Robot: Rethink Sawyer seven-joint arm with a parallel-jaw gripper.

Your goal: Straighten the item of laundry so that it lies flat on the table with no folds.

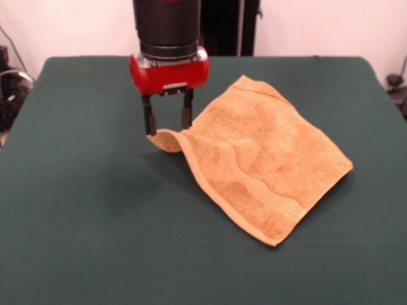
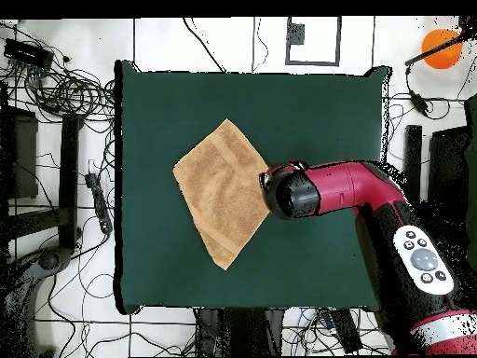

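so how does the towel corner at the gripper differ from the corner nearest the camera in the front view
The corner at the gripper is lifted and curled, showing its underside; the towel's near corner lies flat on the table. The lifted one sits between the fingers; the near one is untouched. Both are the same golden-orange terry.

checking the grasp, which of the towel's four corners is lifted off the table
The corner at the gripper, on the towel's left in the front view, curled up between its fingers. The other three lie on the table.

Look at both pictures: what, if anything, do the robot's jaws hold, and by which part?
Nothing; the gripper is open around one corner of the mustard towel, lifted and curled just above the green table; the rest lies spread on the table.
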